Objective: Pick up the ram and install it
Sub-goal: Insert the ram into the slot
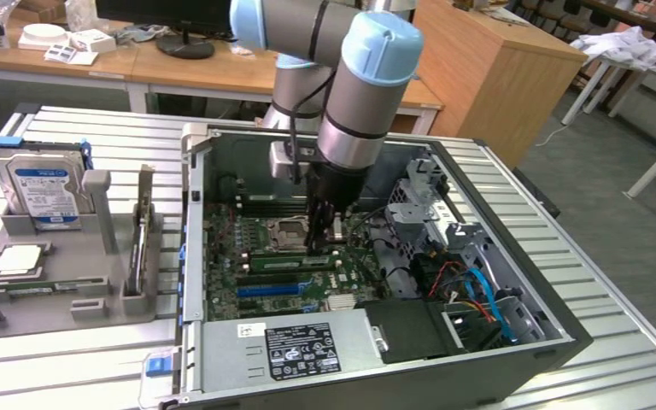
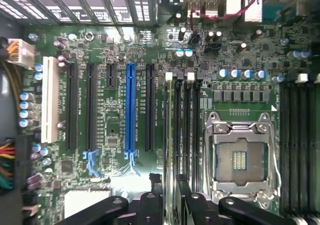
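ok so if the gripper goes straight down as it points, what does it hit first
Probably the ram, standing in the slot beside the CPU socket, right under the gripper; the gap left between them is unclear.

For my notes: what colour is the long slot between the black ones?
The slot is blue, best in wrist view.
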`<state>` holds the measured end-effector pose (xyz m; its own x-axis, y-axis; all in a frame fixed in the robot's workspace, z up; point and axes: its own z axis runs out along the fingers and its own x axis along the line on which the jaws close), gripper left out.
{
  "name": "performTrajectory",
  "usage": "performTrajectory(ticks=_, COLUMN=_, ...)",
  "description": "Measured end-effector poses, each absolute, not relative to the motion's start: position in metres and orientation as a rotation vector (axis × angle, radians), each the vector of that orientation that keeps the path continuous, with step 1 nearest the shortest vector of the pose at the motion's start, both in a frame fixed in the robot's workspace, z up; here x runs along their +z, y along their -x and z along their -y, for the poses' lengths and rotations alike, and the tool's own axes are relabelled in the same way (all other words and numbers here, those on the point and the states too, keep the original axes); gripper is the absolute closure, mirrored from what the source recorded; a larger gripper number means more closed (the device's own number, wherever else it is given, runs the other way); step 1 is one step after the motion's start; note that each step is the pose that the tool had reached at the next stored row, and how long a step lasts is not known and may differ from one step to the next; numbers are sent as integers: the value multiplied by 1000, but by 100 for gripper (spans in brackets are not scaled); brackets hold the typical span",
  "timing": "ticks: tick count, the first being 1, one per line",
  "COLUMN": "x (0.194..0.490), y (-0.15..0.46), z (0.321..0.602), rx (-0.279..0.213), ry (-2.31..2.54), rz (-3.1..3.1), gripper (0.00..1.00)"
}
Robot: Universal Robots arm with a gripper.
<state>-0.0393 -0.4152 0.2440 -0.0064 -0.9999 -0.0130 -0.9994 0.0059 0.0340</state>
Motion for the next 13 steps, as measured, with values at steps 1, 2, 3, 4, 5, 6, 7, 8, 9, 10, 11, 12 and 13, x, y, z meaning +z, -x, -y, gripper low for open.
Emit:
performTrajectory(ticks=1, x=247, y=39, z=415, rx=-52, ry=-2204, rz=2217, gripper=75)
performTrajectory(ticks=2, x=250, y=39, z=415, rx=-52, ry=-2204, rz=2217, gripper=75)
performTrajectory(ticks=3, x=253, y=39, z=415, rx=-52, ry=-2204, rz=2217, gripper=75)
performTrajectory(ticks=4, x=256, y=39, z=415, rx=-52, ry=-2203, rz=2217, gripper=75)
performTrajectory(ticks=5, x=258, y=39, z=415, rx=-51, ry=-2203, rz=2217, gripper=75)
performTrajectory(ticks=6, x=260, y=39, z=415, rx=-50, ry=-2203, rz=2217, gripper=75)
performTrajectory(ticks=7, x=263, y=39, z=415, rx=-48, ry=-2202, rz=2216, gripper=75)
performTrajectory(ticks=8, x=266, y=39, z=415, rx=-47, ry=-2202, rz=2215, gripper=75)
performTrajectory(ticks=9, x=269, y=38, z=415, rx=-47, ry=-2201, rz=2215, gripper=75)
performTrajectory(ticks=10, x=271, y=38, z=415, rx=-46, ry=-2201, rz=2215, gripper=75)
performTrajectory(ticks=11, x=274, y=38, z=415, rx=-46, ry=-2201, rz=2215, gripper=75)
performTrajectory(ticks=12, x=277, y=38, z=415, rx=-45, ry=-2201, rz=2215, gripper=75)
performTrajectory(ticks=13, x=279, y=38, z=415, rx=-45, ry=-2200, rz=2214, gripper=75)
